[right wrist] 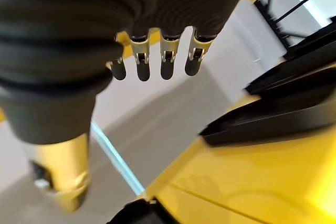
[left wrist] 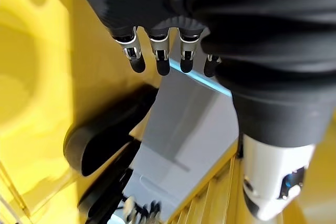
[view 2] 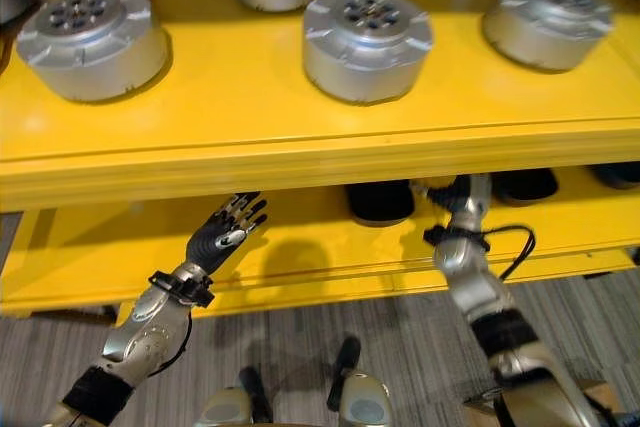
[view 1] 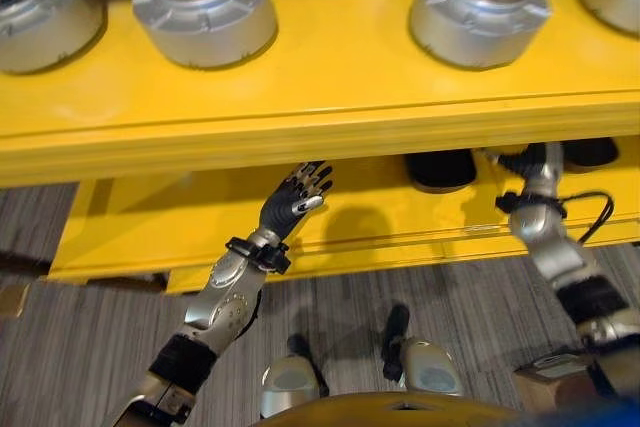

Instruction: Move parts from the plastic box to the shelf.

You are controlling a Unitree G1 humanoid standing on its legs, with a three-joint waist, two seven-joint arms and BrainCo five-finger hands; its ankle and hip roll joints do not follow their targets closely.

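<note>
Both hands are reached under the yellow shelf [view 1: 330, 97] edge, left hand [view 1: 295, 199] spread and empty, right hand [right wrist: 157, 59] straight-fingered and empty; silver parts [view 2: 367, 42] are already set on top; a raised arm risks being knocked against the lip.

A: Non-task stuff?
B: Grey striped carpet floor [view 1: 80, 347]. A few black rounded objects [view 1: 441, 169], in a row in shadow, raised off the floor.
A: More?
B: Brown cardboard-looking box [view 1: 545, 375], low at the right. Contents unclear.
</note>
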